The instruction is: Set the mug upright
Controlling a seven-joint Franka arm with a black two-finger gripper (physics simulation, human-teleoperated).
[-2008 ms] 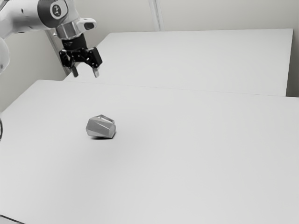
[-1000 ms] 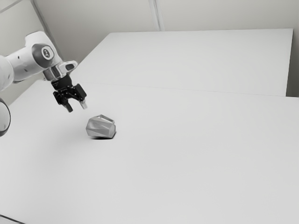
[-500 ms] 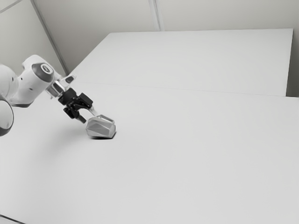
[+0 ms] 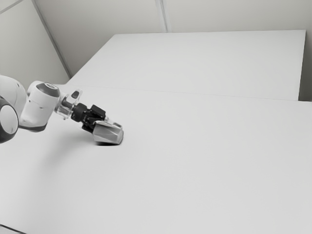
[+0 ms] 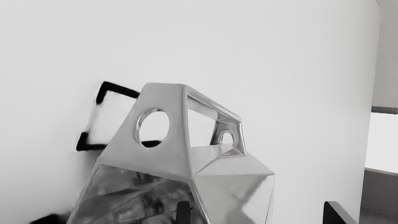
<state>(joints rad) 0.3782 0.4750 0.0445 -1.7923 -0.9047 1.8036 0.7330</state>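
The white table (image 4: 195, 170) spreads widest, with a pale wall (image 4: 234, 14) rising beyond it. The white arm (image 4: 41, 105) comes in from the exterior view's left, low over the table; it bears a round badge (image 4: 50, 86), its marking too small to read. The black gripper (image 4: 93, 115) slants down to the mug, right up against it in the exterior view.

The mug (image 4: 108, 133) is grey and many-sided, and lies on its side on the table, toward the exterior view's left. Its long axis runs roughly across that view, from the end by the gripper to the far end at the exterior view's right. Which end is the mouth I cannot tell for sure. The handle (image 5: 166, 124) points up, away from the table, and has a round hole through its broad near face.

The fingers (image 5: 339, 214) are released and stand wide apart: one in front of the mug's dark, mottled part, the other out past its side. Black angular marks (image 5: 122, 88) show on the table beside the handle.
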